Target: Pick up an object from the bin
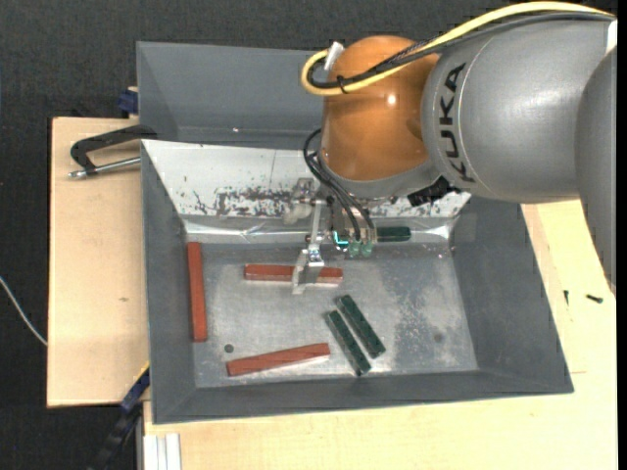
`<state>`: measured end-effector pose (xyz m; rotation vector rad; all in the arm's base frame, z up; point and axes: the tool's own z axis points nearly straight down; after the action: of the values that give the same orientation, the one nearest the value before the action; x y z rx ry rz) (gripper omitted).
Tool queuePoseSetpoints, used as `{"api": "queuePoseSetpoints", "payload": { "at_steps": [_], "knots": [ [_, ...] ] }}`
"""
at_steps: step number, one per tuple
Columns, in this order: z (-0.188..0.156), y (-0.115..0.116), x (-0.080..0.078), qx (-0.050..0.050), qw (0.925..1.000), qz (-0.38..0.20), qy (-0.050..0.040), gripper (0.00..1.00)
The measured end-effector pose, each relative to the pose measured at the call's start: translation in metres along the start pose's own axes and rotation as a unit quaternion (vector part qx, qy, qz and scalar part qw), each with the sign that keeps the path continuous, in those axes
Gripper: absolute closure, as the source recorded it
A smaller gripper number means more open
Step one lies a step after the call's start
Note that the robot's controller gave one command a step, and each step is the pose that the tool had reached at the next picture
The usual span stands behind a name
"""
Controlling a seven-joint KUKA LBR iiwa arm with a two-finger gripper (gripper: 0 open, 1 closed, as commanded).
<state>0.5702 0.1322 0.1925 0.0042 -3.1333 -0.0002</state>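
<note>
In the bin (167,292), your arm (509,96) reaches from the right, its gripper (310,274) low over the red bar (269,273) at mid-floor. You cannot tell whether it is open or gripping. Two more red bars (197,292) and two green bars (355,331) lie apart

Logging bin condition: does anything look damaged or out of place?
Only the bin's back wall, flecked with dark scuff marks. The three red-brown bars and the green bars lie flat, loosely scattered.

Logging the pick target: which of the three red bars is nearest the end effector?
The middle bar, right under the end effector; the left bar and front bar lie apart.
</note>
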Motion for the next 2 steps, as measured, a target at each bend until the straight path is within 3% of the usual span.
{"api": "queuePoseSetpoints", "payload": {
  "at_steps": [1, 2],
  "knots": [
    [-0.005, -0.001, -0.002, -0.001, 1.0, 0.001, -0.0043, 0.0],
    [0.106, -0.011, -0.029, -0.003, 0.9971, -0.076, -0.0085, 1.0]
  ]
}}
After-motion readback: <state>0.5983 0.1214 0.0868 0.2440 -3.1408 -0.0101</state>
